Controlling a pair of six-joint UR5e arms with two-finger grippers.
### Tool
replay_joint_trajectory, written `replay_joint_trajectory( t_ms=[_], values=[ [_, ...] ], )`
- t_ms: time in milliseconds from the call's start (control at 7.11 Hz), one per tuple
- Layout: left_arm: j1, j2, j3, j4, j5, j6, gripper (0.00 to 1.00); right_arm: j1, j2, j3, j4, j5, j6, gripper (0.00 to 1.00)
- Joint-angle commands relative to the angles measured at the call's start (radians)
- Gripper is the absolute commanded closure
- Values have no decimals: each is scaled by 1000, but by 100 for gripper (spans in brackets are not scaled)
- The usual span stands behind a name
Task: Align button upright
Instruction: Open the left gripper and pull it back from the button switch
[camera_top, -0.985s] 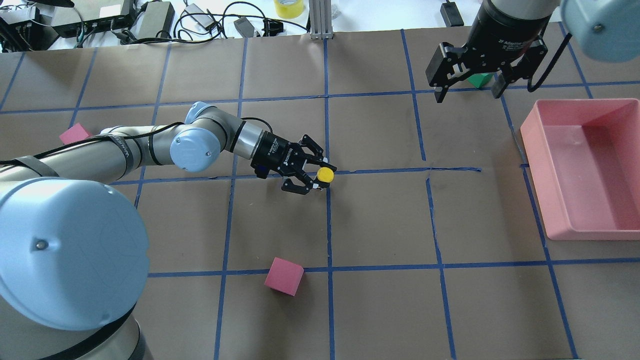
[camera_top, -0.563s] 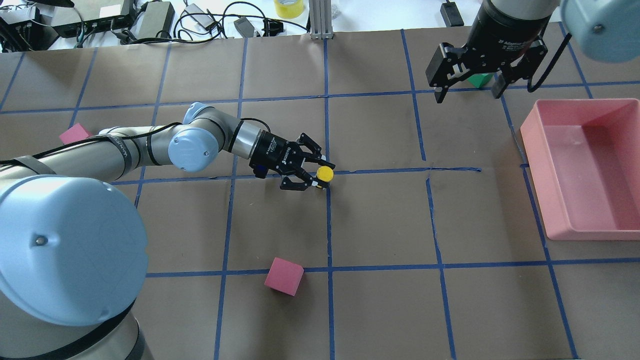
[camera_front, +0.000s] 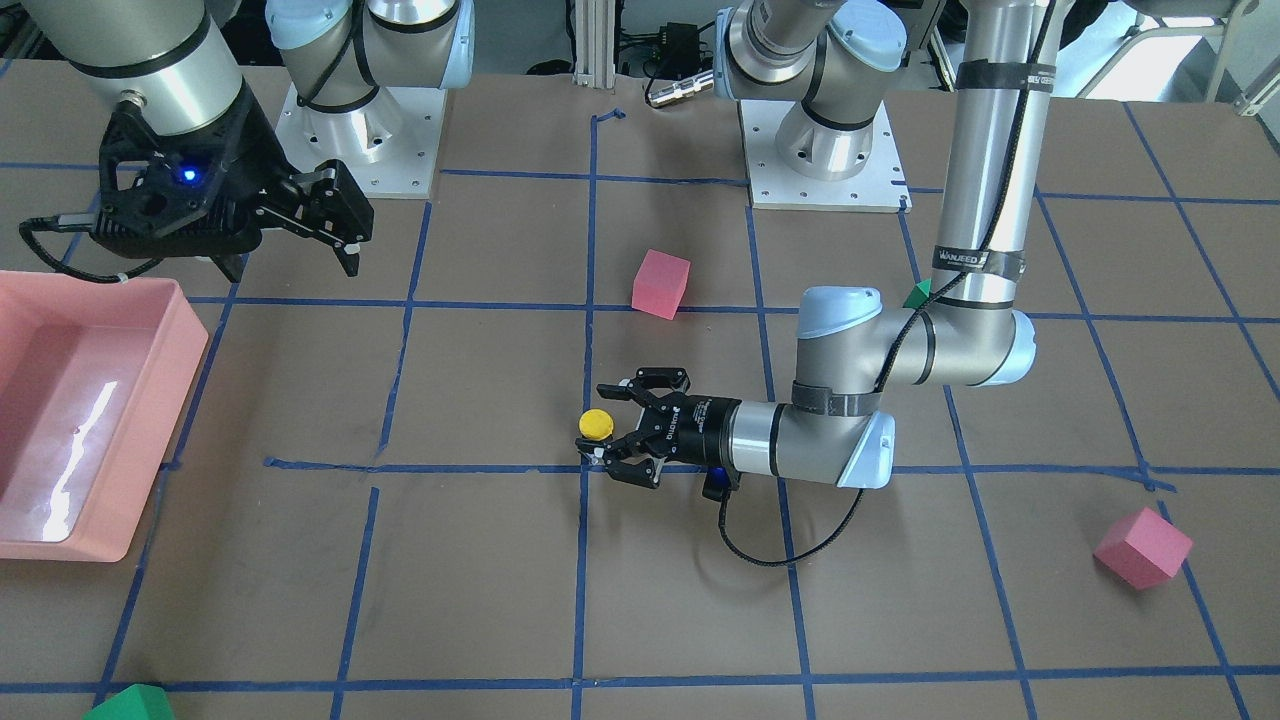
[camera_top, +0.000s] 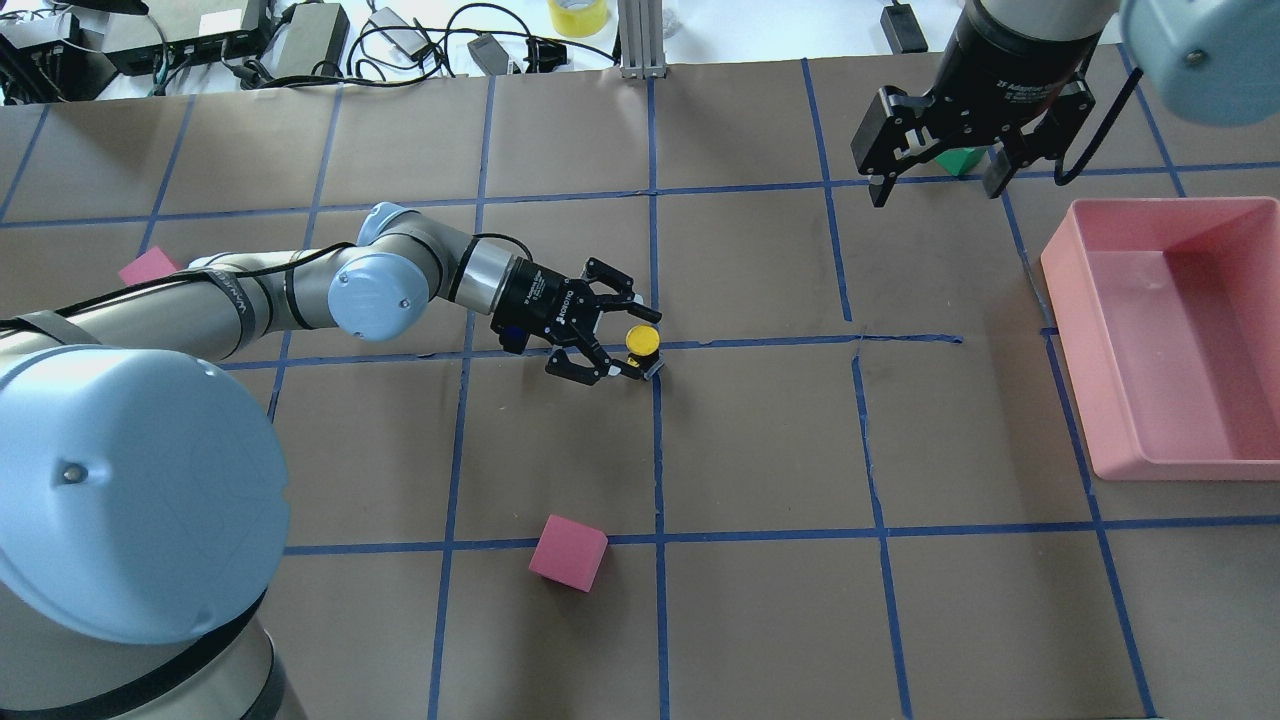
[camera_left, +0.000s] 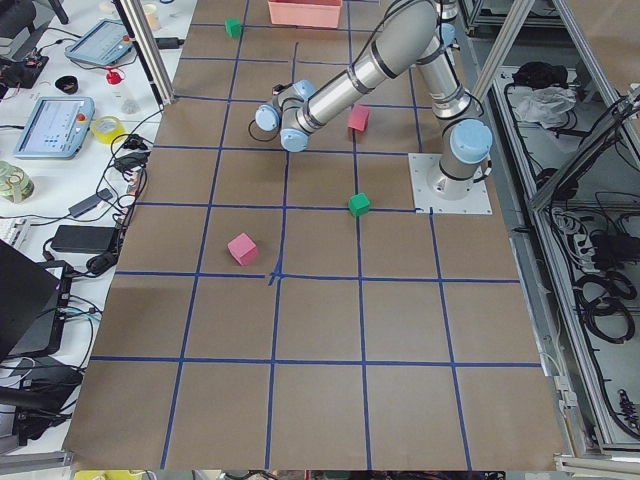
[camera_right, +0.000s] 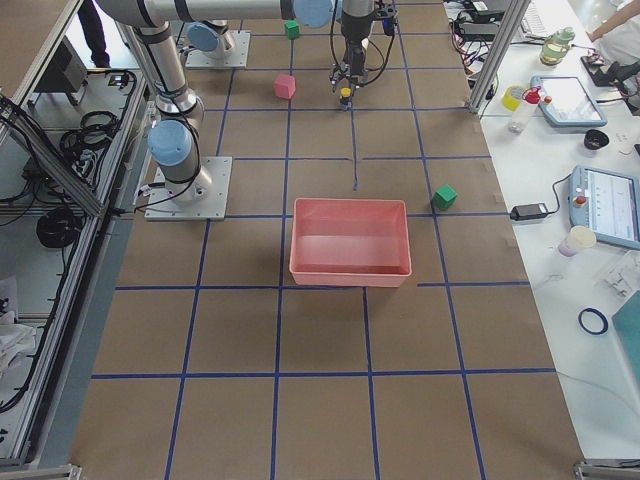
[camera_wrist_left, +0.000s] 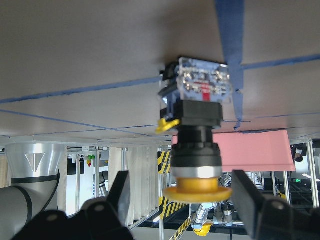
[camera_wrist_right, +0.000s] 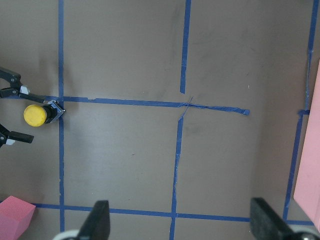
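The left gripper (camera_top: 648, 344) is spread wide around the button (camera_top: 641, 340) without touching it. The button stands on its base, yellow cap up, at a crossing of blue tape lines near the middle of the table (camera_top: 760, 450). Overhead shows little more than the cap; the left wrist camera shows clear gaps on both sides and the clear base flat on the paper. The right gripper (camera_top: 936, 190) hangs open and empty, well apart, half hiding a green cube (camera_top: 962, 160). A pink cube (camera_top: 568, 552) and a pink tray (camera_top: 1165, 205) lie clear of the button.
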Motion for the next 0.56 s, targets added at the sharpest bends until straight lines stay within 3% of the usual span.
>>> replay_joint_trajectory(
  t_ms=[0,281,422],
  values=[
    [34,71,37,10,56,-66,5,0,0,1,0,0,0,0],
    [42,154,143,8,272,-152,1,0,0,1,0,0,0,0],
    [40,205,149,19,398,-36,0,0,0,1,0,0,0,0]
  ],
)
